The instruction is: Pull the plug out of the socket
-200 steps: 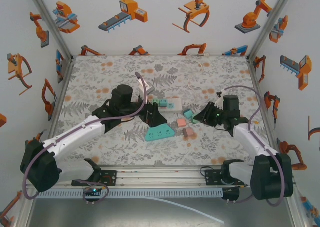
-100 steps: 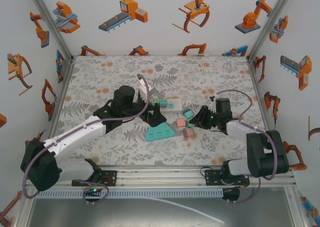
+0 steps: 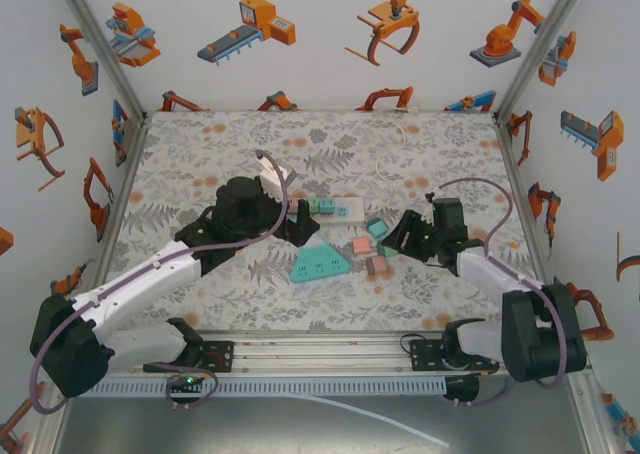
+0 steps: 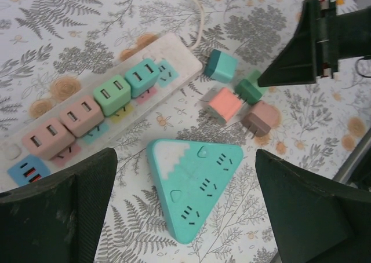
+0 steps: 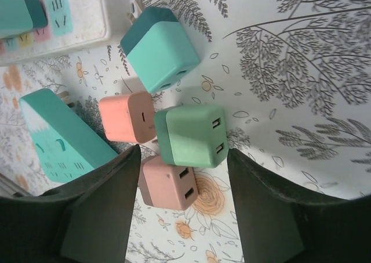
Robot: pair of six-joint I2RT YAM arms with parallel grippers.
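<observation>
plugs: four sit in a row in the white power strip (image 4: 177, 46): pink (image 4: 47, 137), pink (image 4: 81, 113), green (image 4: 112, 93), teal (image 4: 143, 76). The strip lies nearly straight left to right near the middle of the table (image 3: 200, 164), a bit toward the far edge.
risk 1: nothing pins the strip. If I pull a plug without holding the strip down, I'd expect the whole thing to lift or slide along with it.
risk 2: the seated plugs touch side to side. Jaws set wide could catch two at once, or slip off a face.
risk 3: a tilted pull could jam the prongs. It needs to come straight out.
plug look: small rounded cubes, matte, each with two slots on top. They stand proud of the strip, so the side faces are free to grab.
loose plugs: teal (image 5: 162, 40), green (image 5: 191, 134), salmon (image 5: 126, 119) and pink (image 5: 169, 183) are clustered just off the strip's cord end, toward the right edge.
triangular socket block (image 4: 194, 187): lies flat on the table, just nearside of the strip, with nothing plugged in.
left gripper (image 4: 185, 159): jaws wide apart and holding nothing. It hovers over the triangular block, with the strip just beyond.
right gripper (image 5: 184, 154): jaws apart, nothing clamped. The loose green plug lies at the gap between my tips and looks free on the table.
</observation>
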